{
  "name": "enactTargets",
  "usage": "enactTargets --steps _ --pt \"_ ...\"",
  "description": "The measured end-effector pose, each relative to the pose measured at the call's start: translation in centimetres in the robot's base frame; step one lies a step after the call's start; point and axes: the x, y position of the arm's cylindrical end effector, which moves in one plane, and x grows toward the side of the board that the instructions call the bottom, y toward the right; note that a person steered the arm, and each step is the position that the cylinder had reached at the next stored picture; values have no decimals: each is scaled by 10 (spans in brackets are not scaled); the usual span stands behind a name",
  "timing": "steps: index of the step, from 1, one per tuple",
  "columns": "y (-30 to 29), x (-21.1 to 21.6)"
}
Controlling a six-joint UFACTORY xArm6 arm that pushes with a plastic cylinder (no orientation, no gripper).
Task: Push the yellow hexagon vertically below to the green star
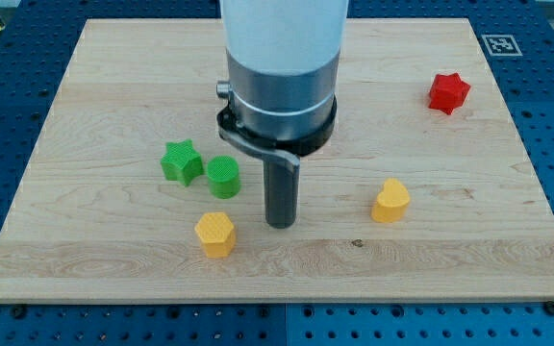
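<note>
The yellow hexagon (215,233) lies on the wooden board (94,86), below and to the right of the green star (182,161). A green cylinder (223,177) sits right next to the star on its right, just above the hexagon. My tip (280,223) rests on the board to the right of the hexagon, a short gap away, and to the lower right of the green cylinder.
A second yellow block (390,201), rounded with a pointed top, lies to the right of my tip. A red star (448,92) sits at the view's upper right. The arm's wide body (282,67) hangs over the board's top centre.
</note>
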Motion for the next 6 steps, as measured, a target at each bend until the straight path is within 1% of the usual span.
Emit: enactTargets --steps 1,2,3,4,6 --pt "-14 -8" --pt "-52 2" --pt "-87 20" --pt "-103 25" --pt "-103 25"
